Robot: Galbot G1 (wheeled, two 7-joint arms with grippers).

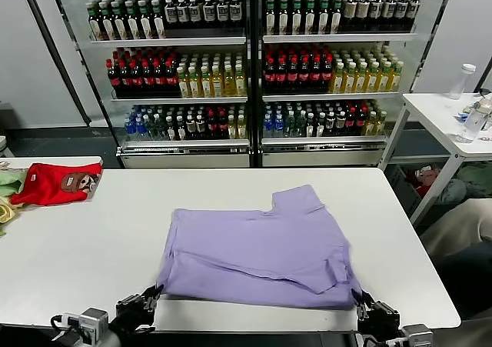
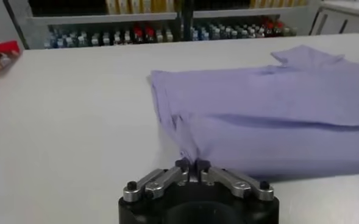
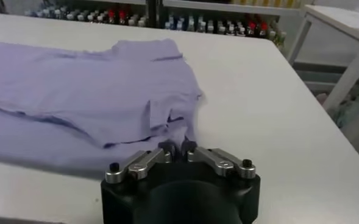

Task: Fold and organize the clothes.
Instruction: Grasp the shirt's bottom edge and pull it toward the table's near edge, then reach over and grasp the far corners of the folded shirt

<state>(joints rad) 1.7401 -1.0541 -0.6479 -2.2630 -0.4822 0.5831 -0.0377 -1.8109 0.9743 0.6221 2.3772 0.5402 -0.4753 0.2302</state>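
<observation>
The lavender T-shirt lies partly folded on the white table, plain side up, with one sleeve pointing to the far side. My left gripper is at the shirt's near left corner, shut on the fabric edge; the left wrist view shows the gripper pinching a point of the T-shirt. My right gripper is at the near right corner, shut on the hem; the right wrist view shows the gripper holding the T-shirt. Both grippers are at the table's near edge.
A red garment with a brown patch lies at the far left of the table, beside pale green and yellow cloths. Drink coolers full of bottles stand behind. A white side table with bottles stands at the right.
</observation>
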